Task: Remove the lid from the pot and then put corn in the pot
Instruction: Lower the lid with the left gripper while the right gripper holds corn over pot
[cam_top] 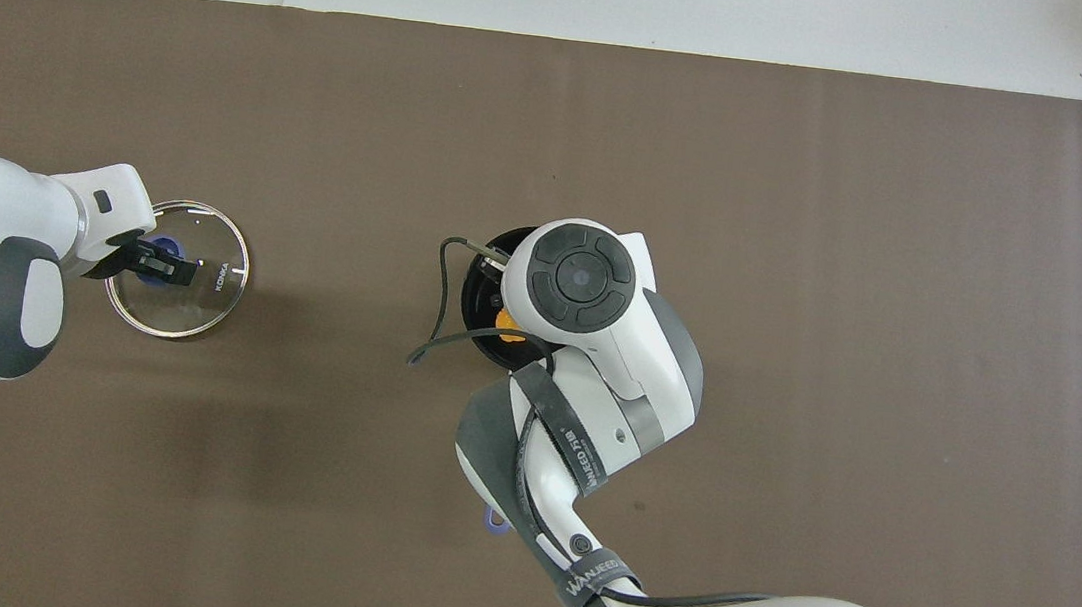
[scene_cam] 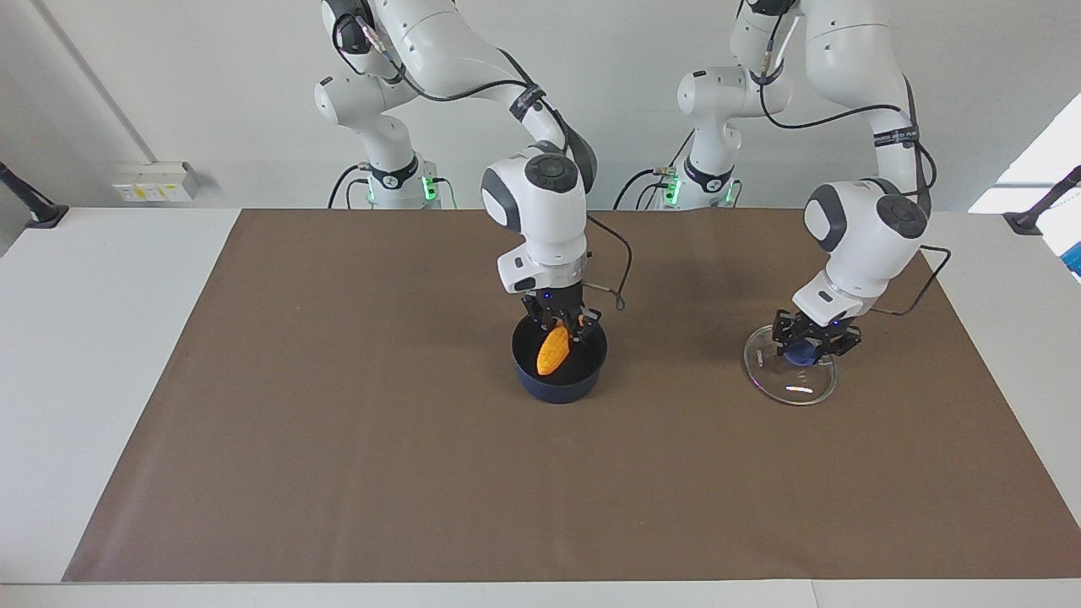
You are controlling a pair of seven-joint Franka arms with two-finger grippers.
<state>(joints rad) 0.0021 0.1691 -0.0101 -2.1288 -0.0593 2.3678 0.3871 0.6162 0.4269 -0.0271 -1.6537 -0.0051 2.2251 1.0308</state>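
The right pincer (scene_cam: 563, 325) hung low over the open pot (scene_cam: 559, 380), clamped on the top end of the corn (scene_cam: 553, 351). The corn pointed down from the pincer, with its lower end already inside the pot. It was probably held that way so it could drop straight in and not roll off.

The left pincer (scene_cam: 812, 336) was down on the lid (scene_cam: 789, 377), around the blue knob (scene_cam: 798, 355). I could not tell if it gripped the knob or had started to let go. The lid lay on the brown mat (scene_cam: 338, 439) of the tabletop (scene_cam: 84, 338), right under that pincer and well apart from the pot, likely so the pot stayed open for the corn.

The facing view showed the whole corn and how low it hung. The overhead view hid most of the pot (cam_top: 482, 287) under the right arm, with only a bit of corn (cam_top: 511, 322) peeking out. But it showed the lid (cam_top: 199, 308) as a full circle, and the tip of the pot handle (cam_top: 496, 523).
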